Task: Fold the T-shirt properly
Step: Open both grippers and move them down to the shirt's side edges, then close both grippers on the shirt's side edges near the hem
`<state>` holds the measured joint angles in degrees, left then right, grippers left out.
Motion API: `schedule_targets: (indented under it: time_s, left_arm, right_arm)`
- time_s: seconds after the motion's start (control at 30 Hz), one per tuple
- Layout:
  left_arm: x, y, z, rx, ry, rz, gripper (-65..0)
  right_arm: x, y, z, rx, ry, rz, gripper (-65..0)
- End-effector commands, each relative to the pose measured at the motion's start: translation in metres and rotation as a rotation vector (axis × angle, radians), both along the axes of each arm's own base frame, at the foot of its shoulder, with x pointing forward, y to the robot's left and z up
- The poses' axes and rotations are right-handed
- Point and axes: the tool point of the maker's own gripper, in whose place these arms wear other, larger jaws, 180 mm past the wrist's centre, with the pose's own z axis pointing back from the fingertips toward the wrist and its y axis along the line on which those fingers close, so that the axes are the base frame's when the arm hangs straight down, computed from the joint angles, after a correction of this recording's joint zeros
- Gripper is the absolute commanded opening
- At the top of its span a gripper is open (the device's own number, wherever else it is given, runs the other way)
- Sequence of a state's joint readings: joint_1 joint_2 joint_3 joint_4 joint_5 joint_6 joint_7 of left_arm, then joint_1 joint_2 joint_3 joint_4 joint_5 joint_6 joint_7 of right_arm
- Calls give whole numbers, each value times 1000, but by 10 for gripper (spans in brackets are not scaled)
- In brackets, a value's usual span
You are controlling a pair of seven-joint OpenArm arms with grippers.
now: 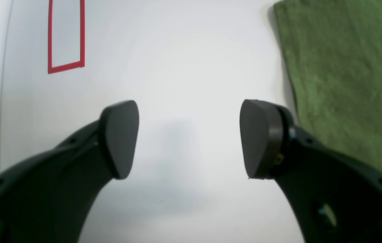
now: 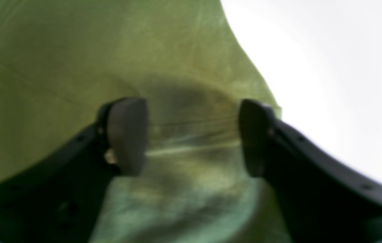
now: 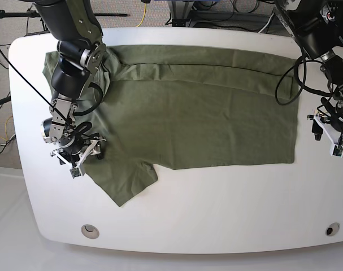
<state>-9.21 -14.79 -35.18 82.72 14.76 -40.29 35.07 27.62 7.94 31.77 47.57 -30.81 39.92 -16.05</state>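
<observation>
Two grippers on my screens, and neither has cloth in it. My right gripper point(image 2: 192, 136) sits low over the sleeve end of the T-shirt point(image 3: 199, 118), jaws apart with green fabric and a raised crease showing between them; the wrist view is too blurred to say whether the fingertips touch it. My left gripper point(image 1: 189, 138) hangs spread wide over bare white tabletop point(image 3: 216, 209), just beside the shirt's hem edge, with a red tape outline point(image 1: 66, 37) further off.

The shirt lies spread flat across most of the tabletop, top edge already turned over in a long band, one sleeve poking toward the front edge. I read it as light, limp cotton: it will sag and drag, so a pinch through a hem or seam, near a corner, should hold best. A shallow bite could slip off a single layer.
</observation>
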Motion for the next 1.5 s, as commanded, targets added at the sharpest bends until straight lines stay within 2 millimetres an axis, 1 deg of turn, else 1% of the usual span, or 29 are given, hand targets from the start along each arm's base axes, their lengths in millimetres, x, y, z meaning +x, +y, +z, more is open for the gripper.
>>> schedule_targets:
  time_s: [0.0, 0.07, 0.1, 0.17, 0.23, 0.3, 0.33, 0.4, 0.53, 0.67, 0.83, 0.9, 0.97, 1.03, 1.13, 1.3, 1.37, 1.47]
  left_arm:
    - [12, 0, 18, 21, -51, -20, -218]
    - [14, -4, 17, 23, -47, -33, -218]
    - [15, -6, 17, 22, -46, -38, -218]
    - [16, -8, 16, 21, -44, -44, -218]
    - [16, -13, 13, 9, -44, -47, -218]
    - [17, -17, 11, 2, -43, -50, -218]
    - [17, -17, 11, 2, -43, -50, -218]
    - [17, -17, 10, 0, -43, -50, -218]
    - [17, -19, 9, -3, -41, -52, -218]
    - [19, -28, 5, -27, -47, -57, -218]
    - [27, -43, 7, -59, -109, -87, -218]
    - [30, -49, 3, -85, -124, -97, -218]
    - [30, -53, -8, -115, -120, -101, -218]
    - [31, -55, -15, -141, -116, -103, -218]
    - [41, -57, -16, -175, -136, -101, -215]
    - [48, -58, -25, -223, -135, -94, -213]
    - [50, -55, -24, -225, -135, -91, -213]
    - [55, -56, -21, -244, -155, -93, -213]
  right_arm:
    - [-6, -7, -4, -40, 37, 6, -380]
    - [-6, -7, -5, -39, 37, 6, -480]
    - [-7, -6, -6, -38, 38, 7, -550]
    - [-7, -6, -6, -37, 40, 7, -650]
    - [-8, -5, -7, -36, 41, 8, -650]
    - [-12, -4, -11, -34, 50, 9, -627]
    - [-14, -1, -13, -31, 54, 11, -626]
    - [-14, 4, -15, -23, 56, 15, -646]
    - [-14, 7, -16, -20, 56, 17, -650]
    - [-14, 9, -16, -18, 56, 19, -650]
    - [-15, 9, -17, -16, 58, 20, -650]
    - [-15, 9, -17, -16, 59, 20, -650]
    - [-15, 10, -17, -15, 59, 20, -650]
    - [-16, 10, -18, -15, 61, 20, -650]
    - [-17, 10, -19, -15, 62, 20, -650]
    - [-17, 10, -19, -15, 64, 20, -650]
    - [-18, 10, -20, -15, 65, 20, -650]
    - [-18, 10, -20, -15, 65, 20, -650]
